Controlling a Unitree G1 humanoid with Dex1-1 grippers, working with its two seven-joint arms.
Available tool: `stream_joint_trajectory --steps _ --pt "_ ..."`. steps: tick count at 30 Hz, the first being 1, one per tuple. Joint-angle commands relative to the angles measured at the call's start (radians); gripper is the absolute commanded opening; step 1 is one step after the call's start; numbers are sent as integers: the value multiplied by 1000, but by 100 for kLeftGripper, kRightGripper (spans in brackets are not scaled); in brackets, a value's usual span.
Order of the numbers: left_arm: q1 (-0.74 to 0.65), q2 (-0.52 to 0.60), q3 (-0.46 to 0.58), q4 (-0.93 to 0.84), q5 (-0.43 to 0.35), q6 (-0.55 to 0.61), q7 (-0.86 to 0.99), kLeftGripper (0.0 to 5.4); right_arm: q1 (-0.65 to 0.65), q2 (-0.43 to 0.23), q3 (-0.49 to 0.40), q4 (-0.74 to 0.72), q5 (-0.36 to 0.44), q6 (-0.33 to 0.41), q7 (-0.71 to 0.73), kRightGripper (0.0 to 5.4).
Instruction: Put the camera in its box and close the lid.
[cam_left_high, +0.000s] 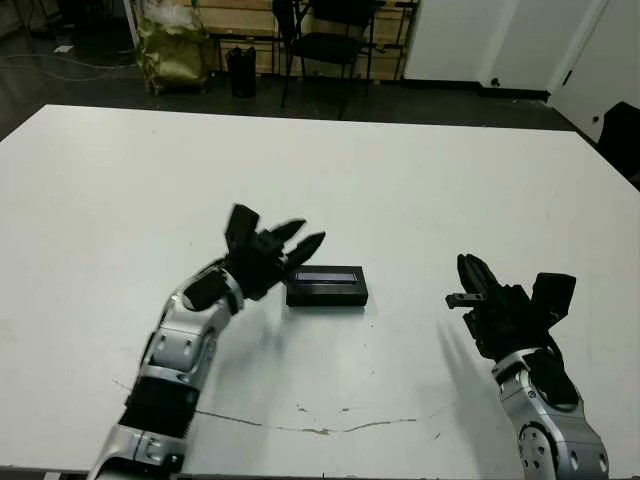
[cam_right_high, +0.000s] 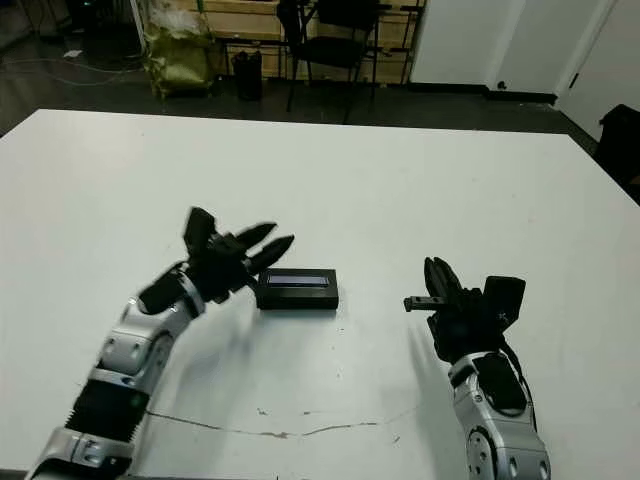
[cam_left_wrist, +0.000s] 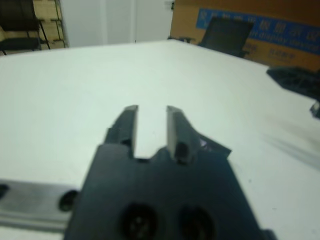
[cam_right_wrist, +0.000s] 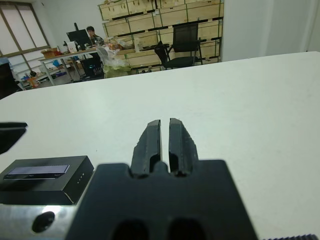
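Two grippers empty, left gripper (cam_left_high: 297, 240) parted beside the lid (cam_left_high: 327, 285) mid-table, right gripper (cam_right_wrist: 165, 142) near-closed, well apart, right wrist view alone shows a distant seated person (cam_right_wrist: 92, 35).

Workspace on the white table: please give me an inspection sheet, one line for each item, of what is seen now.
Surface: white table, with a thin dark crack line near the front edge.
Job's things: the lid sits on the box, strip upward; box and camera are not visible separately.
Clutter: nothing seen on the table.
Grippers: left gripper sits beside the lid's left end, jaws apart, empty; right gripper is well to the right of the lid, jaws nearly together, empty.
Cables: nothing seen on the table.
Surroundings: chairs, shelves with boxes, and a person at a desk far behind.
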Motion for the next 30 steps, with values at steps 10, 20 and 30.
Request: stream_joint_trajectory --steps 10,20,30 --pt "-29 50 -146 -19 215 -45 73 2 12 0 8 3 -15 -14 -5 0" --pt "43 70 -231 7 342 4 166 2 22 -1 0 -7 5 4 -4 0" --pt "47 83 -230 53 342 134 129 2 15 -5 -9 25 5 -16 11 0"
